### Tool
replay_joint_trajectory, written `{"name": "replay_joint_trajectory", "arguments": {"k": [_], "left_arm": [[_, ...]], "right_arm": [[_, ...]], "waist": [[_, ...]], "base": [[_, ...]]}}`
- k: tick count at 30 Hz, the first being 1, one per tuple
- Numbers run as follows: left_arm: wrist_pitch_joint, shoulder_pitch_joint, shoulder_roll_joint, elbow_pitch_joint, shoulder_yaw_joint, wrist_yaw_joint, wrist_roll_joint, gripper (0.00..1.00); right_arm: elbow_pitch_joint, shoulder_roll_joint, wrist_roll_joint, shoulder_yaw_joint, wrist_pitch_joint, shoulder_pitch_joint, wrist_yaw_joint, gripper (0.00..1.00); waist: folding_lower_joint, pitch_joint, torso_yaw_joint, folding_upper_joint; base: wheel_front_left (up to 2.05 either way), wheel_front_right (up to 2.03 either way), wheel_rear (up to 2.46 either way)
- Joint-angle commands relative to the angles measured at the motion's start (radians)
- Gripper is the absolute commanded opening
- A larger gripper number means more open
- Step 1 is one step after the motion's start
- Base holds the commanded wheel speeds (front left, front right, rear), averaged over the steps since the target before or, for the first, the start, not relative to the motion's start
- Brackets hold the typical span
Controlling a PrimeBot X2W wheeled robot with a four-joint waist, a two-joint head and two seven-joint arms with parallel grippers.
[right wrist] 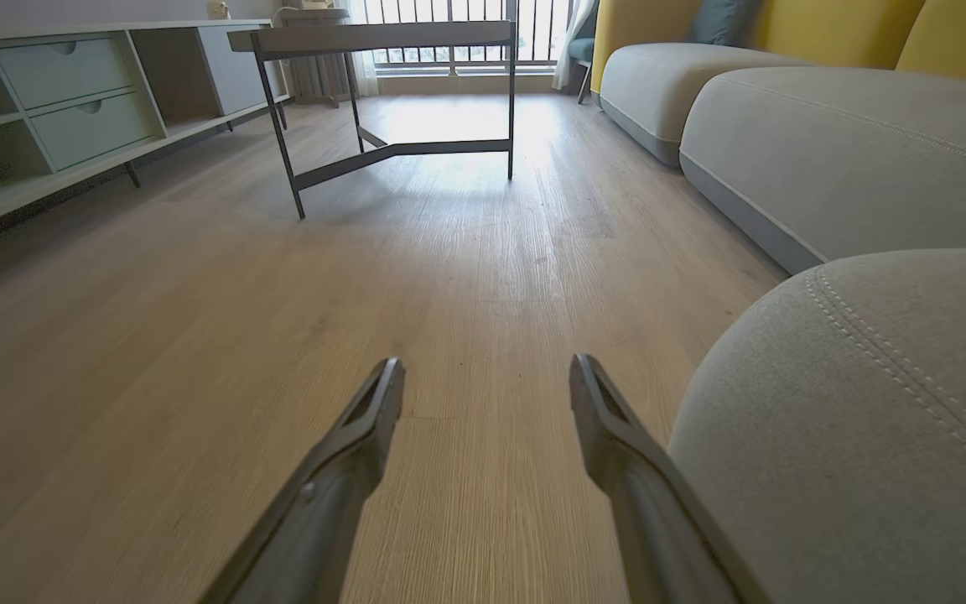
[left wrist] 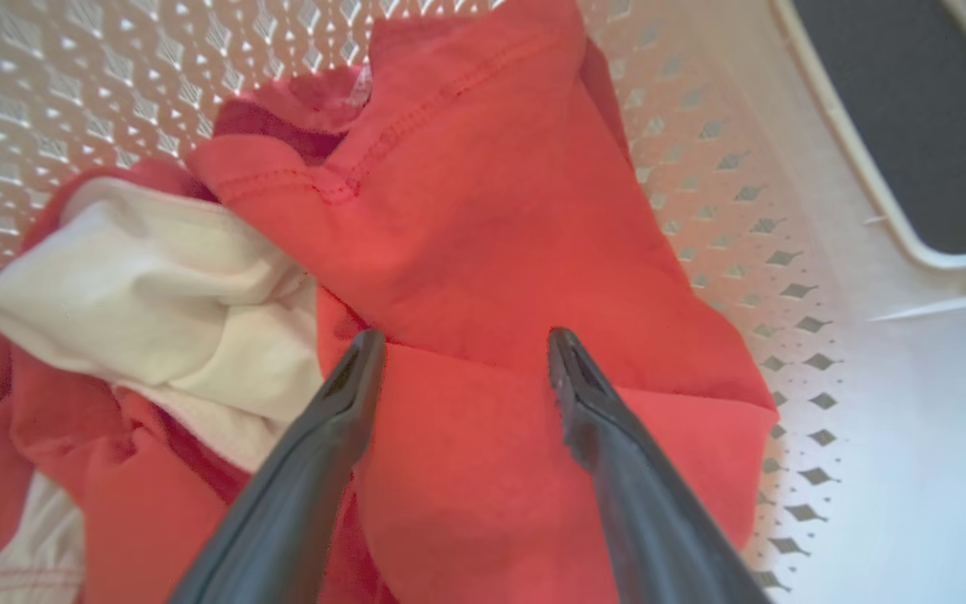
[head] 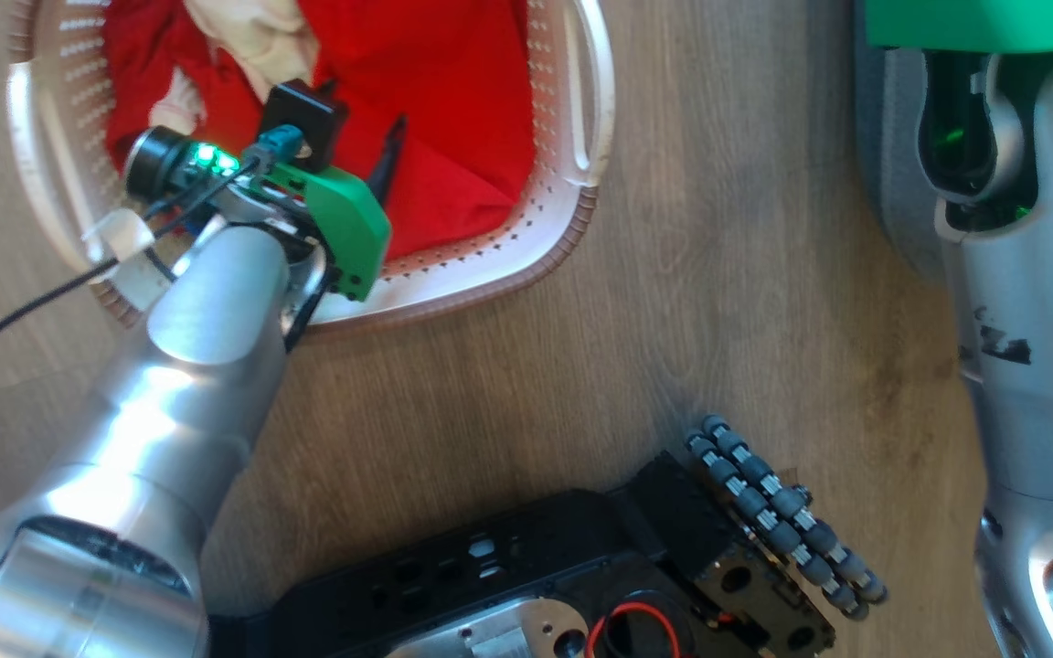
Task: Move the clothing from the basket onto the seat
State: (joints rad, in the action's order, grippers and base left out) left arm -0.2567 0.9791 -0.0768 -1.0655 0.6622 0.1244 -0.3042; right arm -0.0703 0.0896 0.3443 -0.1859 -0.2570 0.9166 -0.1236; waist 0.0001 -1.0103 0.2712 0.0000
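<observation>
Currently left gripper (left wrist: 462, 340) wide open, holding nothing, tips right at red clothing (left wrist: 483, 210) in basket (left wrist: 827, 277); contact unclear. Right gripper (right wrist: 487, 369) wide open, empty, over floor (right wrist: 282, 335), just beside grey seat (right wrist: 869, 436).

Red clothing (left wrist: 483, 252) — cream basket (head: 572, 119)
</observation>
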Motion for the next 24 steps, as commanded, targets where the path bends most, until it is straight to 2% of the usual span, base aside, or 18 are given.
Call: {"name": "replay_joint_trajectory", "arguments": {"k": [1,8,14,17,18,19,24], "left_arm": [[-0.002,-0.001,-0.015,0.0,-0.009,0.006,-0.006,1.0],[0.06,0.056,-0.002,-0.158,0.018,-0.003,-0.005,1.0],[0.168,0.073,0.005,-0.202,0.044,-0.022,0.004,1.0],[0.189,0.078,0.008,-0.208,0.058,-0.021,0.009,1.0],[0.189,0.08,0.008,-0.209,0.061,-0.02,0.01,0.39],[0.188,0.082,0.009,-0.21,0.062,-0.019,0.007,0.0],[0.186,0.087,0.012,-0.214,0.066,-0.014,-0.004,0.0]], "right_arm": [[0.038,-0.018,0.007,0.0,-0.005,-0.029,-0.007,1.0],[0.045,-0.032,0.007,0.014,-0.005,-0.052,-0.007,1.0],[0.044,-0.037,0.01,0.017,-0.005,-0.057,-0.007,1.0],[0.044,-0.038,0.012,0.017,-0.005,-0.057,-0.007,1.0],[0.044,-0.038,0.012,0.018,-0.005,-0.056,-0.007,1.0],[0.045,-0.039,0.013,0.018,-0.005,-0.056,-0.007,1.0],[0.04,-0.039,0.019,0.019,-0.005,-0.052,-0.007,1.0]], "waist": [[-0.0001,-0.017,0.019,0.0],[-0.0001,-0.021,0.035,0.0],[-0.0001,-0.023,0.04,0.0],[-0.0001,-0.022,0.041,0.0],[-0.0001,-0.022,0.041,0.0],[-0.0001,-0.022,0.041,0.0],[-0.0001,-0.015,0.04,0.0]], "base": [[0.0,0.0,0.0],[0.0,0.0,0.0],[0.0,0.0,0.0],[0.0,0.0,0.0],[0.0,0.0,0.0],[0.0,0.0,0.0],[0.0,0.0,0.0]]}}
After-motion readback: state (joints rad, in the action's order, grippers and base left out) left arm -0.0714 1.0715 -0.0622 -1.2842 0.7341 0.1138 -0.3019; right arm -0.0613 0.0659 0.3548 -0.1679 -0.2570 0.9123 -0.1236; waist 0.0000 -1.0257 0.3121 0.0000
